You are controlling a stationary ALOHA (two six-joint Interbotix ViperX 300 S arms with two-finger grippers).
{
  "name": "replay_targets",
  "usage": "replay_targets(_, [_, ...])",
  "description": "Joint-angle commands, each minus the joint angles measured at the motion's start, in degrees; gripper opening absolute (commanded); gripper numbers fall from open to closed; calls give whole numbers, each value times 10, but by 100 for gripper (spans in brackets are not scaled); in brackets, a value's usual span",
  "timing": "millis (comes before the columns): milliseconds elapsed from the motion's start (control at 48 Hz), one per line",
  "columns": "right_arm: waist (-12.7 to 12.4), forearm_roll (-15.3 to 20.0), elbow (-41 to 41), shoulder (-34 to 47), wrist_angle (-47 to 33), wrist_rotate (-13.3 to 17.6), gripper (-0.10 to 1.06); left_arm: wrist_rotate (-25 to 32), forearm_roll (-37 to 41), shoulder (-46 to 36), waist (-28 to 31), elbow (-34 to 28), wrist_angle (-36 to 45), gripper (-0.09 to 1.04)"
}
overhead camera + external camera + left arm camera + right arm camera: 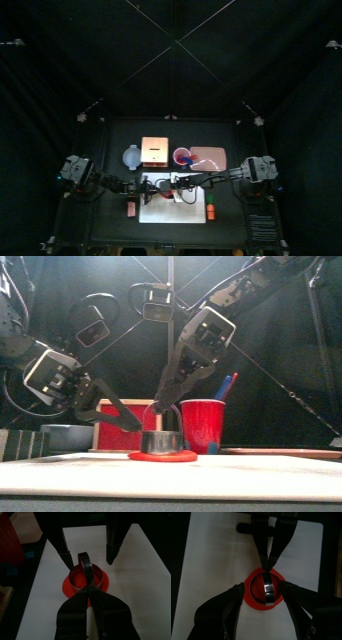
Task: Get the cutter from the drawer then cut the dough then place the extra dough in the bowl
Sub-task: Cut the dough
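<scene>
**Surface check: cutter standing on the dough**

Black surface inside the curtained booth carries a white cutting board at its front middle. On the board we find the red dough lying flat, with the round metal cutter standing upright on it, wire handle uppermost.

We record the left gripper with its jaws drawn narrow, pinching the wire handle. The right gripper has its jaws spread wide, one on each side of the cutter, close to the dough's rim. We cannot tell whether they touch the dough.

Behind the board we note, from left to right, the blue-grey bowl, the wooden box with its red drawer front, the red cup holding toy knives, and the pink tray.
</scene>
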Motion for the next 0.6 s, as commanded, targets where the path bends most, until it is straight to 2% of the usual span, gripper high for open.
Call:
replay_targets(21, [-4, 1, -14, -9, -4, -1, 90, 0, 1, 11, -1, -17, 0, 48])
replay_targets(396, [-4, 1, -20, -1, -4, 0, 90, 1, 0, 34, 0, -24, 1, 48])
replay_targets(604, [-4, 1, -23, 2, -3, 0, 87, 0, -3, 49, 5, -29, 27, 48])
